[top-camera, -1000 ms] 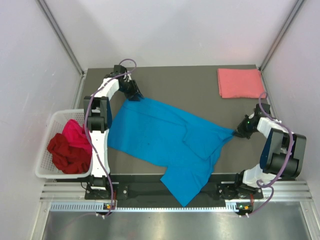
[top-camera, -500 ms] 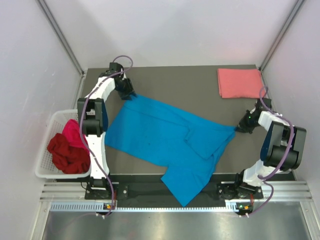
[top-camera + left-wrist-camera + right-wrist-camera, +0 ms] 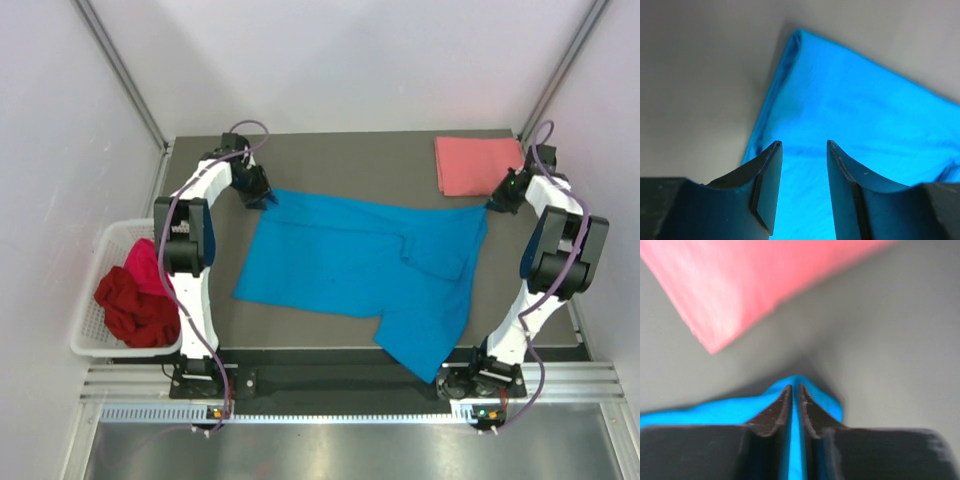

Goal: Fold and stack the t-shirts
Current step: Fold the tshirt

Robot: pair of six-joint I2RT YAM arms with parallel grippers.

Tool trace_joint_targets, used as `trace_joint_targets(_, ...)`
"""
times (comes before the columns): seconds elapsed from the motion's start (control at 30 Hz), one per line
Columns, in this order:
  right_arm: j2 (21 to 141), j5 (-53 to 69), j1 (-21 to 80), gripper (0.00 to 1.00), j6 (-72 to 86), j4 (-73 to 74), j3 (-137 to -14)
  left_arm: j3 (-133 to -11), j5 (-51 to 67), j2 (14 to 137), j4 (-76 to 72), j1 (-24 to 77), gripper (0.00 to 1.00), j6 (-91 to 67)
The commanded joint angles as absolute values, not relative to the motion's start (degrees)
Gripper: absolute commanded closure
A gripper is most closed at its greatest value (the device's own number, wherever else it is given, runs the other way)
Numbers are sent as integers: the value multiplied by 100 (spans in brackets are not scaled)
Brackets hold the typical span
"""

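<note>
The bright blue t-shirt [image 3: 350, 260] lies spread across the middle of the table, with one part hanging over the near edge. My left gripper [image 3: 262, 196] is at its back-left corner. In the left wrist view the jaws [image 3: 802, 145] stand apart over the blue cloth [image 3: 865, 110]. My right gripper [image 3: 497, 203] is shut on the shirt's back-right corner [image 3: 700, 412], with cloth pinched between the fingers [image 3: 795, 386]. It is just in front of the folded salmon pink t-shirt [image 3: 478, 165], which also shows in the right wrist view [image 3: 740, 285]. The dark red t-shirt [image 3: 135, 305] and the magenta t-shirt [image 3: 150, 265] lie crumpled in the basket.
The white lattice basket [image 3: 110, 232] hangs off the table's left side. White walls with metal frame posts enclose the table on the left, back and right. A metal rail runs along the near edge by the arm bases.
My right gripper has pulled the blue shirt's corner back and to the right, up near the pink shirt. The shirt's back edge now runs nearly straight across. My left gripper has stayed near the back-left corner.
</note>
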State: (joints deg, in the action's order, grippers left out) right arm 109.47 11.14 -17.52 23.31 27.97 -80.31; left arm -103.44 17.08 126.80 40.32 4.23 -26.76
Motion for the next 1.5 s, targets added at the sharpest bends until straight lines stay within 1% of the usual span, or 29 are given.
trace_joint_targets(0.0,11328,757,-1863,89,2197,3031,-8762,-10038,1846,11954,3858,588,54,-2707)
trace_joint_targets(0.03,11373,643,-1855,71,2197,3224,-8893,-9950,1802,11779,3867,632,54,-2655)
trace_joint_targets(0.07,11382,502,-1785,61,2171,3443,-9190,-9775,1741,11682,3928,702,54,-2628)
trace_joint_targets(0.1,11330,162,-1732,54,2119,3680,-9341,-9678,1671,11568,3964,738,54,-2593)
trace_joint_targets(0.13,11259,-120,-1662,44,2075,4248,-9482,-9572,1496,11340,4025,764,54,-2541)
trace_joint_targets(0.17,11172,-358,-1513,41,2013,4480,-9623,-9328,1364,11199,4095,817,53,-2514)
trace_joint_targets(0.23,10663,-615,-1389,37,1943,4885,-9554,-9028,1048,10751,4262,852,54,-2435)
trace_joint_targets(0.33,9749,-668,-1082,35,1855,5071,-9054,-8273,652,10100,4447,905,56,-2365)
trace_joint_targets(0.4,9110,-397,-635,35,1785,5098,-8597,-7675,283,9645,4552,905,58,-2355)
trace_joint_targets(0.43,8940,-274,-154,34,1767,5150,-8335,-7481,177,9520,4588,905,58,-2373)
trace_joint_targets(0.53,8333,243,727,34,1862,5125,-7745,-6796,114,9063,4571,914,59,-2425)
trace_joint_targets(0.57,8202,368,1208,34,1942,4941,-7256,-6498,184,8957,4518,914,58,-2443)
trace_joint_targets(0.67,7797,667,1992,34,2284,4502,-6332,-6293,333,8728,4177,914,56,-2531)
trace_joint_targets(0.73,7708,905,2240,34,2407,4316,-6144,-6433,483,8841,3930,914,52,-2505)
trace_joint_targets(0.77,7708,923,2433,34,2487,4333,-6126,-6764,501,8946,3737,914,47,-2487)
trace_joint_targets(0.83,7620,932,2557,34,2505,4447,-6196,-7231,448,9429,3604,897,40,-2330)
trace_joint_targets(0.87,7533,949,2575,34,2496,4482,-6275,-7790,422,9648,3551,870,38,-2216)
trace_joint_targets(0.9,7497,932,2566,34,2496,4552,-6336,-8092,352,10146,3551,861,37,-2050)
trace_joint_targets(1.03,7365,896,2549,34,2400,4956,-6644,-9725,640,11318,3569,730,37,-1514)
trace_joint_targets(1.17,7216,905,2444,33,2382,5132,-6680,-10552,913,12136,3279,651,37,-1055)
trace_joint_targets(1.27,7163,1019,2207,33,2321,5238,-6688,-10941,1020,12620,2963,633,39,-835)
trace_joint_targets(1.37,7172,1063,1935,33,2241,5282,-6741,-10986,1203,12893,2525,633,39,-765)
trace_joint_targets(1.47,7303,1195,1680,34,2197,5274,-6811,-11039,1397,13113,2408,642,42,-817)
